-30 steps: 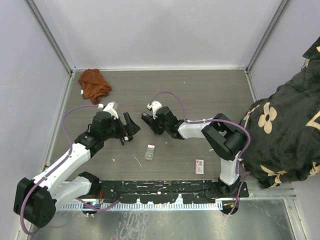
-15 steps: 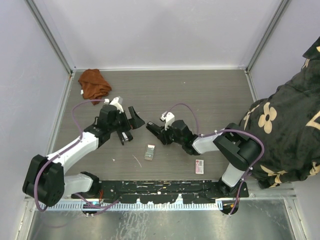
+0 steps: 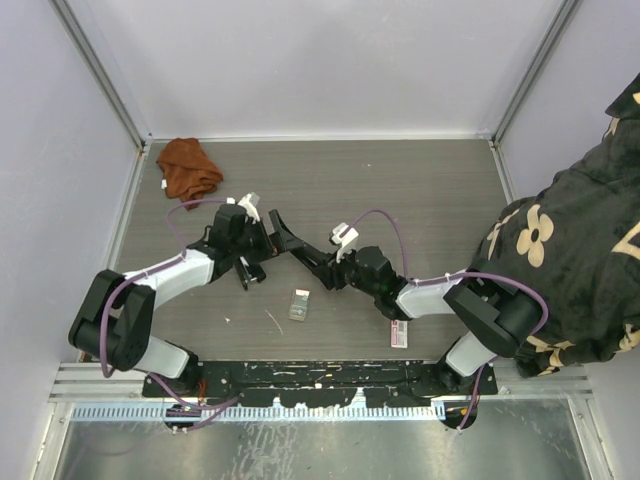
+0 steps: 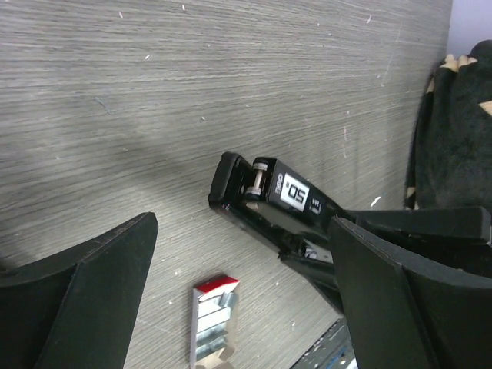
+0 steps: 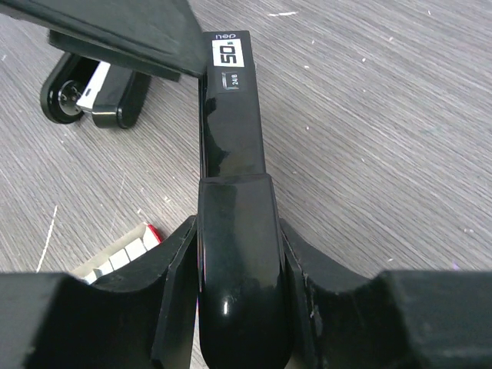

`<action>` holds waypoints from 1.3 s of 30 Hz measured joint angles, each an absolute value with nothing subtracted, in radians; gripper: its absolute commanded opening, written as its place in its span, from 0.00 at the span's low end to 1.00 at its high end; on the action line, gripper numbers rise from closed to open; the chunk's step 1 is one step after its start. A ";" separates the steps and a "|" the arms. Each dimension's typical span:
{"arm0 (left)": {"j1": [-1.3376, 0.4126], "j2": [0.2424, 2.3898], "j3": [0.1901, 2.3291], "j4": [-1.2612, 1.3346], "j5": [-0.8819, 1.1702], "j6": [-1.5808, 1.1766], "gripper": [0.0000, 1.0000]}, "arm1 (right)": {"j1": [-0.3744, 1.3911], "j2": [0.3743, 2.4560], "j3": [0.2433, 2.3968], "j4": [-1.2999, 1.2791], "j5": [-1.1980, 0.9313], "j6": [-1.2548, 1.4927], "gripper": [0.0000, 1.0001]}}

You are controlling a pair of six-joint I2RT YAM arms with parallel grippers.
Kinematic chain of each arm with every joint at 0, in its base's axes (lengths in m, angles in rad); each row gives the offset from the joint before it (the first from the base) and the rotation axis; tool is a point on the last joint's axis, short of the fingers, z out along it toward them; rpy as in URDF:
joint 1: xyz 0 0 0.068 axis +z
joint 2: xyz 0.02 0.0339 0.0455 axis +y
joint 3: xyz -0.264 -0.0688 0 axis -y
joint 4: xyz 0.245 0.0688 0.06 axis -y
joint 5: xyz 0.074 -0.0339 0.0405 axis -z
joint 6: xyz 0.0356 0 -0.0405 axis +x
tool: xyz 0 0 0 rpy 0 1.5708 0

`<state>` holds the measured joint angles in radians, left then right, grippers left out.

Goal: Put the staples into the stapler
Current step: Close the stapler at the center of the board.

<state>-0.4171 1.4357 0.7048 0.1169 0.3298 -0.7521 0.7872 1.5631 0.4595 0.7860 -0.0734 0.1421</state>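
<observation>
At mid-table, the right gripper [image 5: 238,254] is clamped around the black stapler [image 5: 233,115]. The stapler's far end appears to sit between the fingers of the left gripper [image 4: 242,231], which are spread wide. The staples [image 3: 300,304] lie on the table [image 3: 420,190] just nearer the bases, and their box [image 3: 399,333] sits beside the right arm.

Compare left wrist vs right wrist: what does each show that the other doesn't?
Left wrist only: black floral-print fabric at the right edge, the left pincer standing wide open, and the silver pin at the far end of the black plastic stapler.
Right wrist only: the right pincer clamped on the stapler's glossy near end, and a small black rounded object with a white insert, which I can't identify.
Both: the stapler's white "50" label, silvery staple strips in a red-edged box, and the grey wood-grain table.
</observation>
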 measured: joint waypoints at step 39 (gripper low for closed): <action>-0.432 1.467 0.652 0.348 0.485 -1.093 0.59 | 0.881 1.516 0.450 0.856 0.007 0.134 0.01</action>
<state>-0.4316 1.4670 0.6521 0.3481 0.4854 -1.0935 0.8806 1.5158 0.4503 0.8558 0.0071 0.1341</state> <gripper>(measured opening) 0.564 0.424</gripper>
